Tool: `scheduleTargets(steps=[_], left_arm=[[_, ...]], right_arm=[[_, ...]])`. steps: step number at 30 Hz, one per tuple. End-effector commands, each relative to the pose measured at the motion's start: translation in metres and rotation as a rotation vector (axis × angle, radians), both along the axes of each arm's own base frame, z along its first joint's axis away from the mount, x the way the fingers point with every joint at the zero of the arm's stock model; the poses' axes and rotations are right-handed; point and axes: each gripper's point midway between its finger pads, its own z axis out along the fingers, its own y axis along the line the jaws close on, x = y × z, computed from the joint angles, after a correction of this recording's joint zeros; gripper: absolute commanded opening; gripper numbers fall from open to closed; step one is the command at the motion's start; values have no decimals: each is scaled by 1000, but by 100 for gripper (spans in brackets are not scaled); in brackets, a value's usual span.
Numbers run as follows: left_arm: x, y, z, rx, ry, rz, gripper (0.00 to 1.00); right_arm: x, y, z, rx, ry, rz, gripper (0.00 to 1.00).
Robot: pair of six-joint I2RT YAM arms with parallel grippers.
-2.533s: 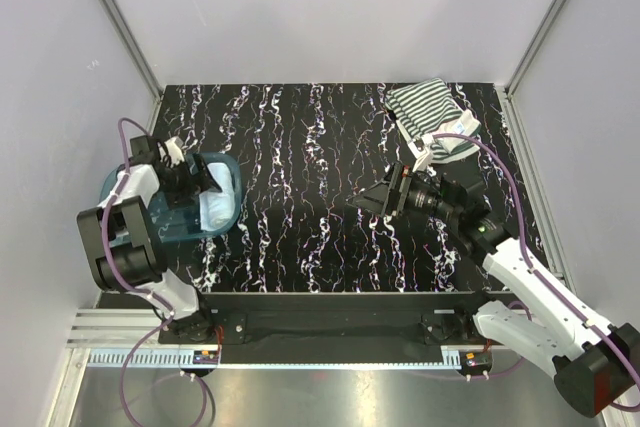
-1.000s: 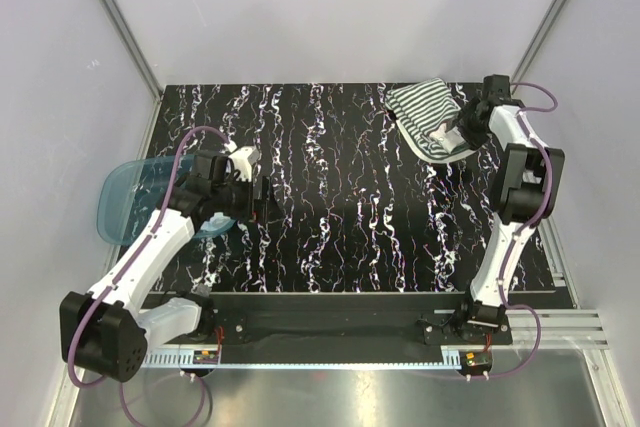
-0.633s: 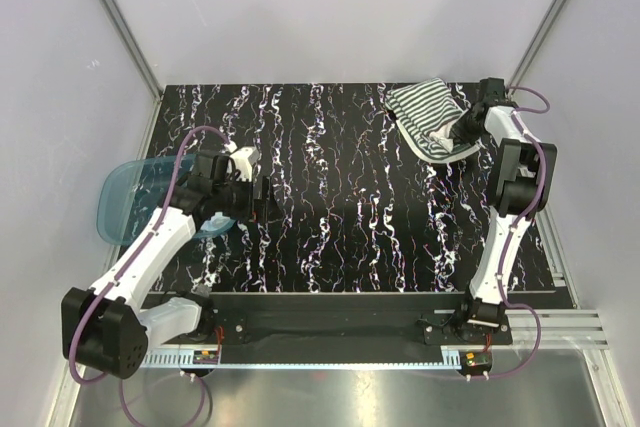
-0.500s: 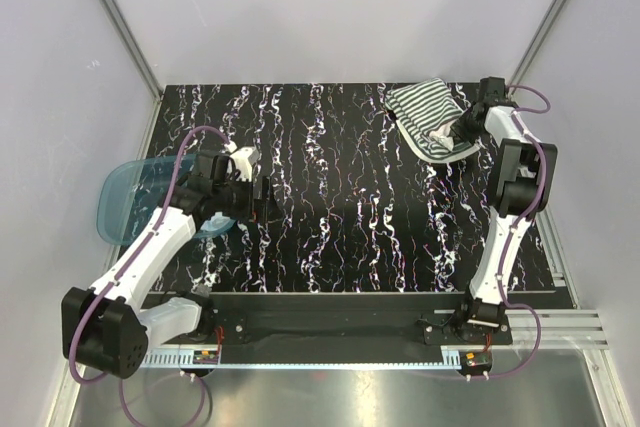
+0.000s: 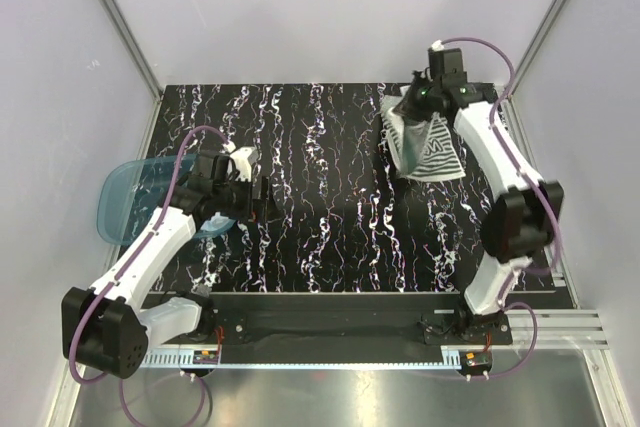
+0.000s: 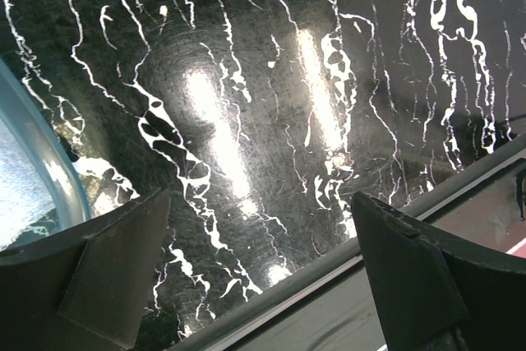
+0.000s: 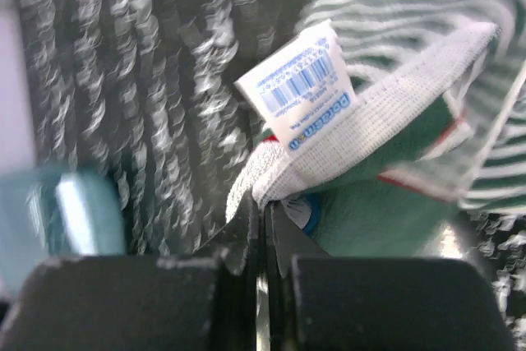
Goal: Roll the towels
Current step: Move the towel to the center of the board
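On the black marbled table, at the upper right of the overhead view, lies your step as I judge it: lifting the striped towel so it can be spread flat for rolling. The right gripper has its jaws pressed together on the towel's hem, and the cloth hangs from that pinch with its lower part apparently resting on the table. The grip is thin and only on the edge, so move slowly. Draw the towel towards the open middle of the table and keep it low, letting the trailing end drag out flat rather than bunch. Let go only once it lies smooth.

At the centre left, just beside the translucent blue tub, the left gripper hovers over bare table with its jaws spread wide. You could bring it across to pin a corner.

The towel has dark and white stripes, and a white patterned patch faces up on its lower half. In the right wrist view the woven white hem is folded over a green face, though that view is blurred. A small barcode label stands up from the hem, just above the fingers. The plain blue towel cannot be made out with any certainty.
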Motion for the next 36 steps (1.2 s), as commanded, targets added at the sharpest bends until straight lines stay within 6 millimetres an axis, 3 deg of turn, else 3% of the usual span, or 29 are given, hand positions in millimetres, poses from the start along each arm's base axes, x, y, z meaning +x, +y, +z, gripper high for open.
scheduleTargets(steps=[1,2,3,4,5,6,7,9,10,12,16,19,20,22,23,25,26,28,29,31,32,34,35,36], left_arm=[[10,3,18,19,-86,6,99],[9,4,18,20,-87,10,99],[10,6,20,25,-99,18,99],[10,6,22,26,-104,22,99],[10,7,22,28,-109,25,99],[10,9,24,33,-121,34,99],[11,10,25,33,-131,40,99],[12,11,27,36,-141,50,99],[13,13,27,39,-142,60,99],[13,14,26,45,-141,69,99],[8,6,31,62,-158,56,99],[-1,-16,42,96,-220,2,99],[-12,-35,42,94,-232,-60,99],[-16,-53,41,95,-250,-85,99],[-30,-75,33,99,-233,-163,99],[-31,-94,31,134,-265,-169,99],[-43,-114,17,171,-250,-231,99],[-40,-138,24,189,-285,-231,99],[-44,-153,7,234,-261,-265,98],[-35,-176,14,239,-276,-261,93],[-32,-187,0,273,-256,-273,90],[-20,-204,6,278,-279,-274,74],[-15,-210,-9,315,-264,-282,69],[-11,-213,-12,340,-273,-290,53]], right_arm=[[-80,44,18,13,36,176,2],[-104,52,30,19,9,211,2],[-124,64,23,18,28,251,4],[-160,81,-9,26,118,318,7],[-181,90,-5,56,106,357,12],[-197,95,-16,67,141,381,46],[-217,94,-40,66,219,374,63],[-239,92,-46,35,235,379,95],[-243,84,-52,15,247,352,97],[-240,69,-42,-30,188,289,100],[-214,32,-13,-180,67,117,100],[-199,17,-9,-259,62,42,100],[-196,15,-14,-275,84,30,100],[-189,11,-18,-269,98,7,100],[-186,12,-22,-261,105,2,100],[-186,7,-29,-242,129,-13,100],[-183,0,-29,-230,124,-41,100],[-185,-8,-34,-216,134,-58,100],[-185,-12,-29,-206,116,-71,100],[-185,-27,-30,-204,118,-105,100],[-187,-31,-25,-197,101,-114,100],[-189,-39,-24,-199,100,-120,99],[-190,-42,-22,-198,97,-122,99],[-190,-45,-22,-204,97,-123,99]])
